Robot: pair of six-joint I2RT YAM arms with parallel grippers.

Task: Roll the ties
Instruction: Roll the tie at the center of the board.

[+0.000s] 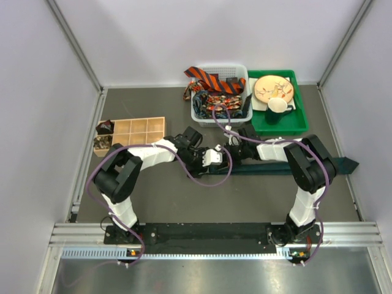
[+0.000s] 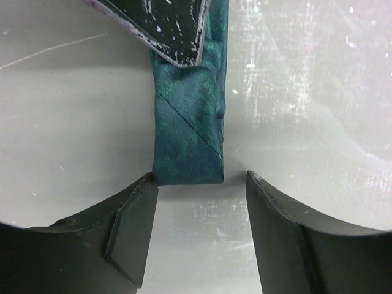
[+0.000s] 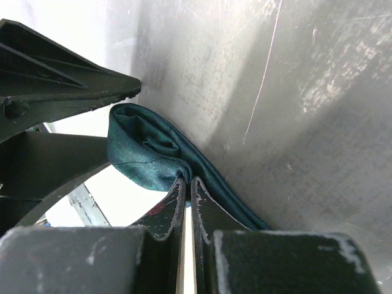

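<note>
Teal tie (image 2: 187, 135) on the surface (image 2: 73, 110), 1 end loosely curled; left end effector (image 2: 201, 177) apart astride it, right end effector (image 3: 187, 180) closed against it — we judge the unclamped curl may spring loose.

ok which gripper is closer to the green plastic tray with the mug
Right. The right gripper is below and left of the green plastic tray in the top view; the left gripper lies farther left, beyond it.
</note>
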